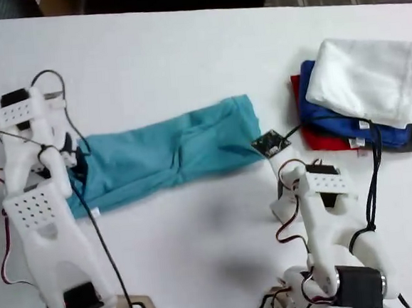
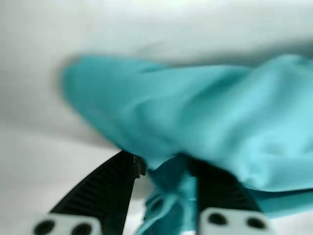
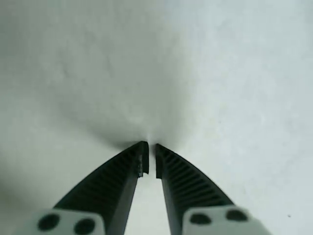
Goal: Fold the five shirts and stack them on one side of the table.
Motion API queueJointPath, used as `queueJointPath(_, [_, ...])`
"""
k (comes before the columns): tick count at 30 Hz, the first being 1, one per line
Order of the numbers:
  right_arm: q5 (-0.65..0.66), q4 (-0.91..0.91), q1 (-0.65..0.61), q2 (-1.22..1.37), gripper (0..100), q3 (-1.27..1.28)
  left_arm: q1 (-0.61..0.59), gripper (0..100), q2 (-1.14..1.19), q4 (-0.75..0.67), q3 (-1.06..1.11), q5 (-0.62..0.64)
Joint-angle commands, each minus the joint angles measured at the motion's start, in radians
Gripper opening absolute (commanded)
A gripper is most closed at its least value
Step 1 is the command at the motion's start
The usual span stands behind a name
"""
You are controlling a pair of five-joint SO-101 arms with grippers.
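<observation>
Between jaws of left gripper (image 2: 164, 164), bunched end of teal shirt (image 1: 170, 153) is clamped. Shirt is laid as long narrow band across middle of table (image 1: 183, 49). Right gripper (image 3: 147, 152) is held all but closed, empty, over bare table. Stack of four folded shirts (image 1: 362, 95) is set at right edge. Step judged: fifth shirt, crosswise fold pending. Next move: held end to be carried over onto far end, edges aligned, bundle then moved to stack.

The unfolded shirt (image 1: 170, 157) lies stretched across the table (image 1: 184, 56). At its left end the left gripper (image 2: 165, 161) has cloth between its fingers. The right gripper (image 3: 150, 147) is over bare table near its right end. Further right lies the stack of folded shirts (image 1: 361, 88).
</observation>
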Motion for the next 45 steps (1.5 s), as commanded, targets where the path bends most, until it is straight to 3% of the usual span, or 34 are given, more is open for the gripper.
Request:
queueJointPath(1, [0.008,-0.031,0.016,-0.002,5.9,0.005,0.037,3,0.023,0.011,-0.004,-0.002])
queueJointPath(6, [0.008,-0.039,0.016,-0.001,5.9,0.006,-0.092,3,0.012,0.002,-0.013,-0.068])
queueJointPath(15, [0.008,-0.048,0.016,-0.005,5.9,0.021,-0.411,3,0.012,0.012,-0.232,-0.221])
queueJointPath(20, [0.008,-0.048,0.016,-0.005,5.9,0.021,-0.499,3,0.008,0.017,-0.314,-0.224])
queueJointPath(24, [0.008,-0.051,0.016,-0.005,5.9,0.021,-0.499,3,-0.066,0.020,-0.294,-0.219])
queueJointPath(29, [0.008,-0.051,0.016,-0.005,5.9,0.021,-0.333,3,-0.344,0.020,-0.051,-0.219])
queueJointPath(36, [0.008,-0.051,0.016,-0.005,5.9,0.023,0.091,3,-0.786,0.018,0.280,-0.144])
queueJointPath(41, [0.008,-0.051,0.018,-0.005,5.9,0.023,0.416,3,-0.870,0.015,0.277,-0.063])
queueJointPath(45, [0.008,-0.051,0.018,-0.005,5.9,0.023,0.589,3,-0.790,0.000,0.199,-0.032])
